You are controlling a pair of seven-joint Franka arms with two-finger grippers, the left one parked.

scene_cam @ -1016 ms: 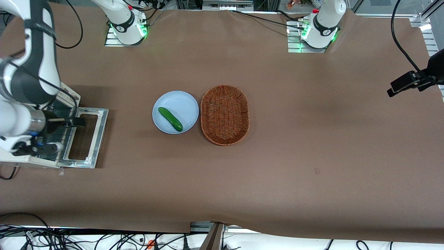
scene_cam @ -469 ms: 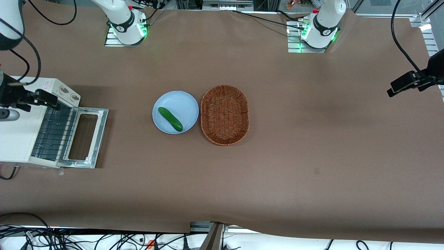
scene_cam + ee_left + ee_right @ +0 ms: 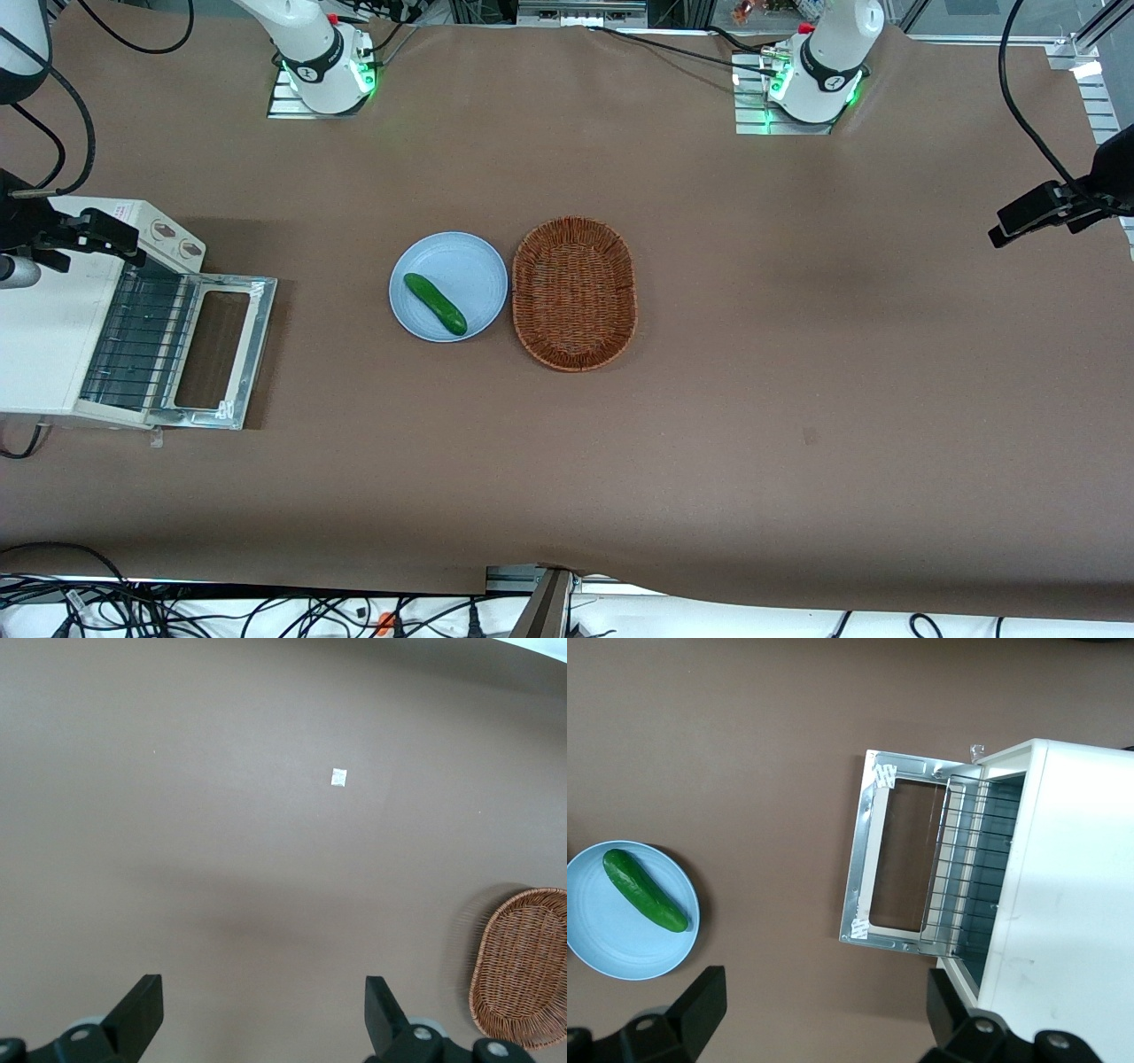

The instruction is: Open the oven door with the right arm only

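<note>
The oven door (image 3: 215, 350) lies folded flat on the worktop (image 3: 709, 399) — fully down. The tool (image 3: 824, 1010) hangs above the toaster oven (image 3: 44, 337), fingers spread, gripping nothing.

The right arm (image 3: 27, 53) is cut off at the frame edge, its gripper (image 3: 84, 232) only partly shown above the toaster oven (image 3: 44, 346).

gripper (image 3: 824, 1010) above oven door (image 3: 217, 351); cucumber (image 3: 435, 304) on plate (image 3: 461, 261)
</note>
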